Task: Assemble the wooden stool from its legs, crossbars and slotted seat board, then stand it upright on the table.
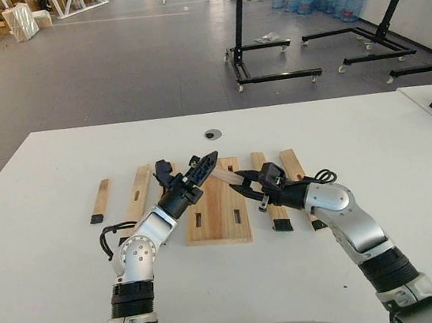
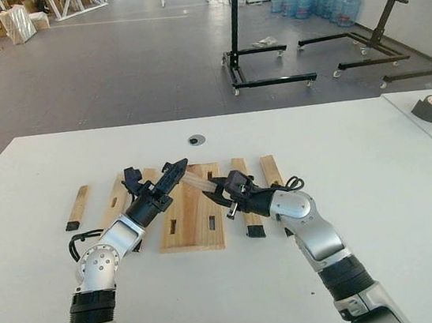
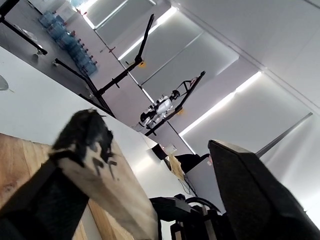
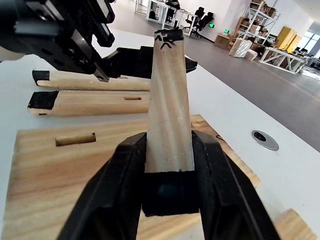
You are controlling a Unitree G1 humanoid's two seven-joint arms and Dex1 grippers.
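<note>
One flat slotted wooden seat board (image 1: 217, 221) lies mid-counter, well apart from every edge of the white counter (image 1: 43, 176). Three wooden sticks (image 1: 137, 194) lie toward its left edge, probably, as the left arm covers one, and two black-tipped wooden sticks (image 1: 257, 162) toward its right. The right end effector (image 1: 243, 183) is clamped on a sixth pale wooden stick (image 4: 169, 100) above the board. The left end effector (image 1: 190, 167) is spread wide, with one finger touching that stick's tip.
</note>
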